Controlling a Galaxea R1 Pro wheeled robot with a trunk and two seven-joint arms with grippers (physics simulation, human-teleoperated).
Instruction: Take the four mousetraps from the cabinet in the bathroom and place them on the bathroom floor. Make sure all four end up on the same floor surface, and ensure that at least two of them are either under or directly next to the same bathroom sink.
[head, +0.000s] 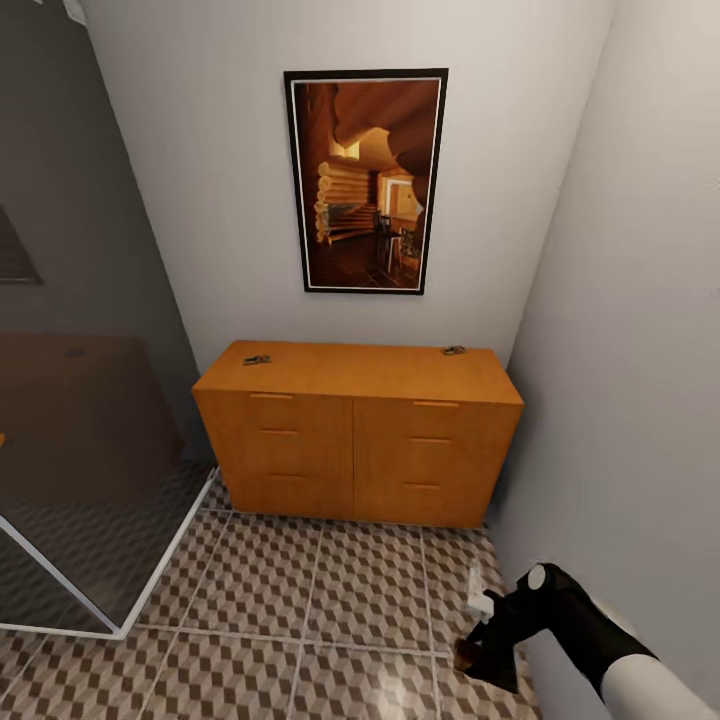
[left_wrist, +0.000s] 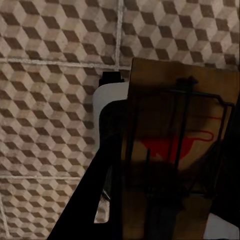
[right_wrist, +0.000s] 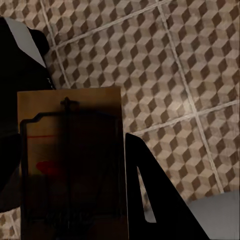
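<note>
both wrist views show a mousetrap clamped in each hand: left hand (left_wrist: 165, 165) on one mousetrap (left_wrist: 180, 150), right hand (right_wrist: 75, 170) on another (right_wrist: 70, 160), above the bathroom floor (head: 300, 600). two more mousetraps (head: 257, 360) (head: 453, 351) lie on the cabinet (head: 360, 440).

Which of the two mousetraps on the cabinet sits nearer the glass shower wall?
The mousetrap at the cabinet's back left corner; the other sits at the back right.

Wide orange-brown wooden cabinet (head: 358, 445) against the back wall, on the cube-patterned tile floor (head: 300, 610), two small flat mousetraps on its top, one (head: 257, 360) at the back left, one (head: 453, 351) at the back right, dark-framed picture (head: 365, 180) on the wall above it
</note>
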